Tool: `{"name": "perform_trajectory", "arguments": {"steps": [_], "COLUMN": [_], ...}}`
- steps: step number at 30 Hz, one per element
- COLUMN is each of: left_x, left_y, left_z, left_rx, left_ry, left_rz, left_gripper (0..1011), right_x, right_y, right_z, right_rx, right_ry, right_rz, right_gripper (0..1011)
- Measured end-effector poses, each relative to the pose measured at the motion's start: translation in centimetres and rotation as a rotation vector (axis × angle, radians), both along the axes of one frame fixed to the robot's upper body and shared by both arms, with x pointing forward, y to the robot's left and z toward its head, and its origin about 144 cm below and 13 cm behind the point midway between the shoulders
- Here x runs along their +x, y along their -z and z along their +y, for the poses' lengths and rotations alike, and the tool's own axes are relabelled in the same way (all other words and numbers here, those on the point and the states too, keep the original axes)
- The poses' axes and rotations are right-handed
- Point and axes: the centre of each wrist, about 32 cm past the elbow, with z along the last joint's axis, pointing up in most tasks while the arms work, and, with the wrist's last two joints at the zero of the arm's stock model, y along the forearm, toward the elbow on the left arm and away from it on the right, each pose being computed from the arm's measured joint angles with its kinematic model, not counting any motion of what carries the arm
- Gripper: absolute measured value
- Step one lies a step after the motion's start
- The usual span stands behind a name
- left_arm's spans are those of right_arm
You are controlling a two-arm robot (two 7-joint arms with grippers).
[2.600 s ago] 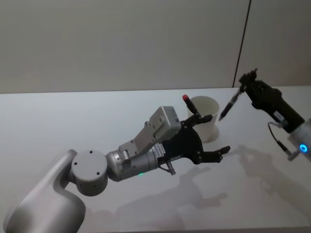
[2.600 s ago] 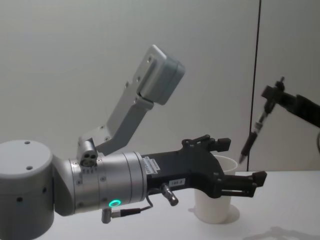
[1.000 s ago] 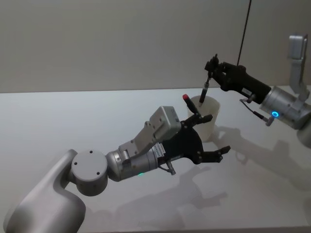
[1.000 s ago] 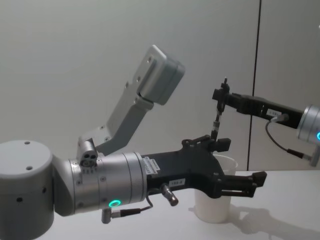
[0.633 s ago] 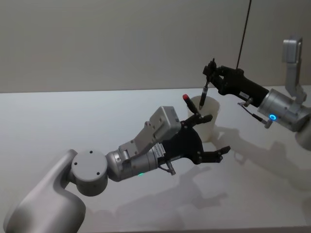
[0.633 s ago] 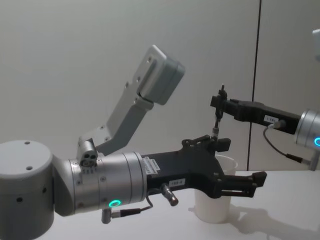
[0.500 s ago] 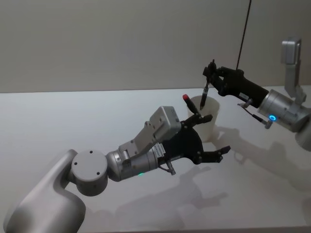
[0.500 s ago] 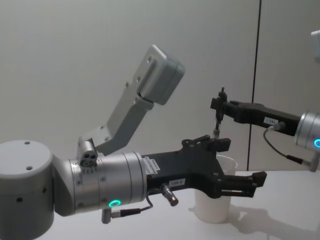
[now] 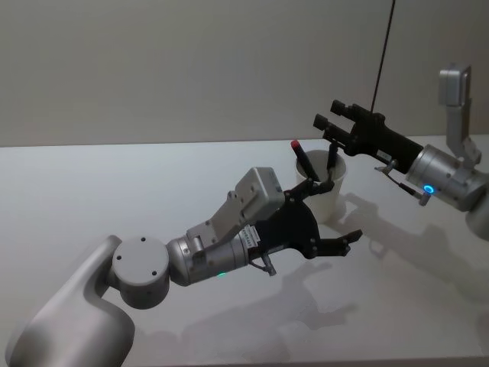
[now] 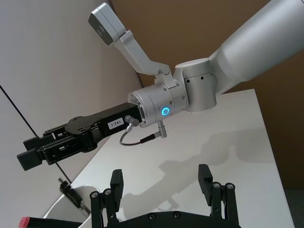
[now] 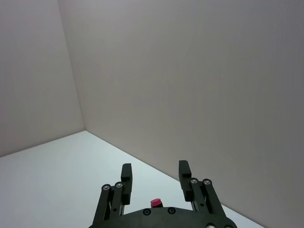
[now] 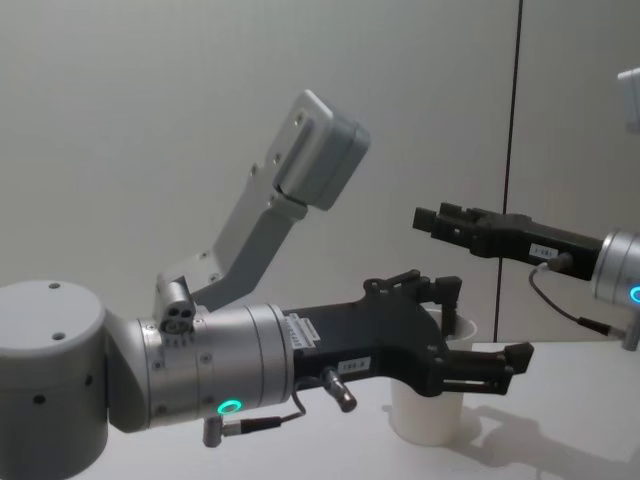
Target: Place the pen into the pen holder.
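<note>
Pen (image 9: 331, 161) has dropped from right gripper (image 9: 326, 127), now standing tilted inside cup (image 9: 330, 200) w/ a red-capped one (image 9: 302, 160). Right gripper partly open, empty, just above cup's far-right rim. Left gripper (image 9: 336, 215) open, idle, near side.

Soft, even indoor light falls from above, and the room reads slightly dim against grey walls. The white table (image 9: 92, 191) carries faint, blurred-edged shadows of the arms toward the near side. There is no harsh glare, and focus is reasonably sharp throughout.
</note>
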Motion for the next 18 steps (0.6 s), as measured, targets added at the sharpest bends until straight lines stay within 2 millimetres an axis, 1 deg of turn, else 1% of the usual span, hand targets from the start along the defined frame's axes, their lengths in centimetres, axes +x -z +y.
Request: {"name": "perform_trajectory", "arguments": {"steps": [1,2,4,5,7,8,10,13,14,15,18], "left_x": [0.00,0.00,0.00,0.00,0.00,0.00,0.00,0.00,0.00,0.00,0.00], "left_y": [0.00,0.00,0.00,0.00,0.00,0.00,0.00,0.00,0.00,0.00,0.00], "left_z": [0.00,0.00,0.00,0.00,0.00,0.00,0.00,0.00,0.00,0.00,0.00], "left_rx": [0.000,0.000,0.000,0.000,0.000,0.000,0.000,0.000,0.000,0.000,0.000], "left_ry": [0.000,0.000,0.000,0.000,0.000,0.000,0.000,0.000,0.000,0.000,0.000], "left_rz": [0.000,0.000,0.000,0.000,0.000,0.000,0.000,0.000,0.000,0.000,0.000], "left_gripper": [1000,1000,1000,1000,1000,1000,999,1000,1000,1000,1000], "right_x": [-0.01,-0.02,-0.02,-0.03,-0.04,-0.05,-0.05,-0.06,-0.06,-0.06,-0.06], "right_y": [0.02,0.03,0.04,0.04,0.05,0.06,0.07,0.07,0.07,0.07,0.07], "right_z": [-0.02,-0.05,-0.08,-0.12,-0.15,-0.18,-0.21,-0.26,-0.27,-0.27,-0.29], "right_rx": [-0.001,-0.001,0.000,0.000,0.000,0.000,0.000,0.001,0.001,0.001,0.001], "right_ry": [0.001,0.002,0.003,0.005,0.005,0.006,0.007,0.009,0.009,0.009,0.010], "right_rz": [0.000,-0.001,-0.002,-0.003,-0.003,-0.004,-0.004,-0.006,-0.006,-0.006,-0.007], "right_gripper": [568,639,679,736,768,832,864,964,964,1001,1001]}}
